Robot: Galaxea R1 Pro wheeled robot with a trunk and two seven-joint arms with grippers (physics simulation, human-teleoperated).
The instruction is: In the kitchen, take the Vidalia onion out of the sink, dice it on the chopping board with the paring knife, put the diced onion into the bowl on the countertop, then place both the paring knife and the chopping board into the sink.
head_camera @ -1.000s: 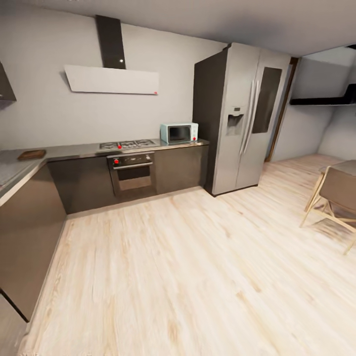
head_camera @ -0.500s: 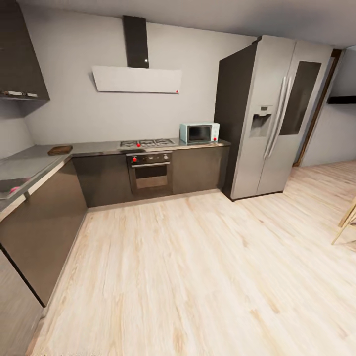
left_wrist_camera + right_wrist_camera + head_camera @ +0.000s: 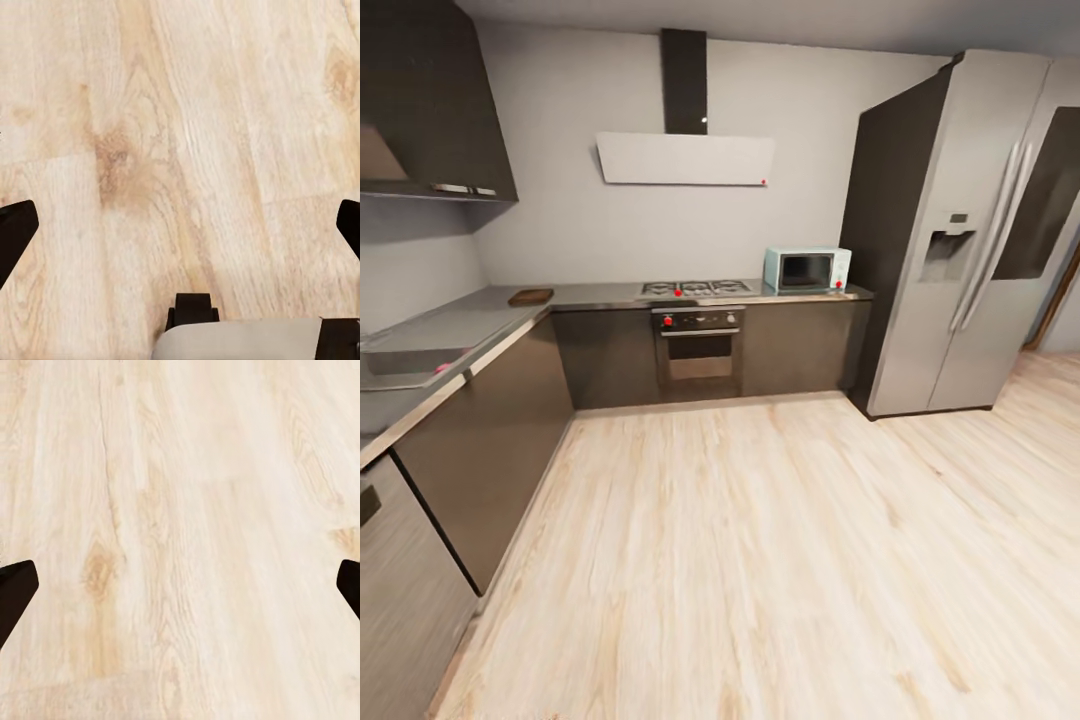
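Grey glossy countertop runs in an L from the near left back to the corner and along the far wall; the chopping board, dark brown, lies flat near that corner, long axis roughly along the back wall. A small pinkish-red spot, too small to identify, sits in the sink recess on the left run. Left end effector and right end effector both hang released, dark fingertips wide apart, empty, over the pale wood floor.
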